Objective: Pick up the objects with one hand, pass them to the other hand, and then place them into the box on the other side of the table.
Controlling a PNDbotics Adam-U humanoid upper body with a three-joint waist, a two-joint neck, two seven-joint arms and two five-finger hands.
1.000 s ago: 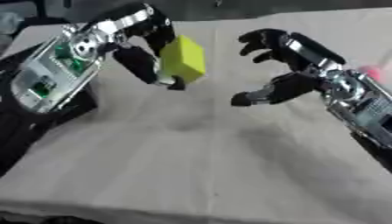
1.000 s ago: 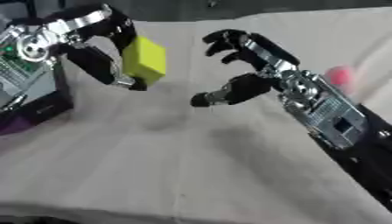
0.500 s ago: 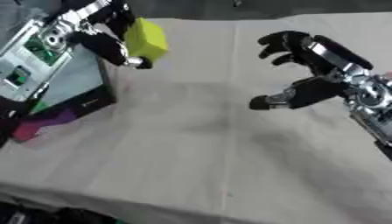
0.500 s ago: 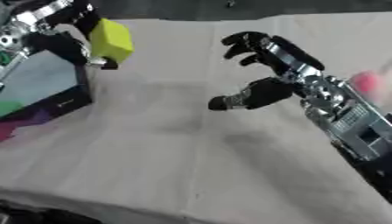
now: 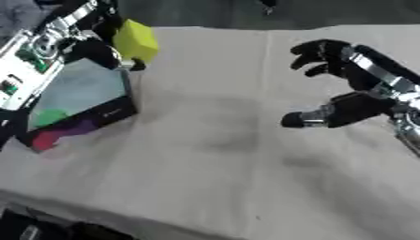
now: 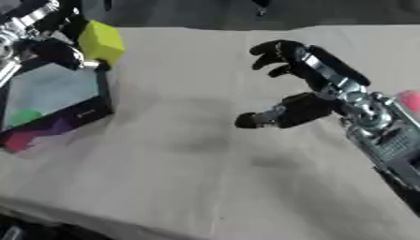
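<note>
Left eye view: a yellow-green block (image 5: 136, 41) sits in the robot's left hand (image 5: 97, 43), at the upper left. The dark fingers (image 5: 105, 52) curl against the block's left face and under its lower edge, so the block juts out to the right of them. The hand and block hang over the far right corner of a dark open box (image 5: 78, 101), well above its rim. Inside the box, below the fingers, lies a green shape, and on the box's front side are a purple shape and a pink one; what they are is hard to tell. The left arm comes in from the left edge, its silver and white casing lying along the box's left side. The cloth-covered surface (image 5: 213, 154) fills the middle.

Right eye view: the right hand (image 6: 305, 89) hovers above the surface at the centre right, well apart from the block. Its fingers (image 6: 271, 51) are spread and half bent at the top, the thumb reaching left lower down, holding nothing. The forearm runs down to the lower right corner. A pink object (image 6: 408, 100) shows just beyond the arm at the right edge.

Compared with a second ago, the left hand has carried the block away from the right hand, from mid-surface out to the box.
</note>
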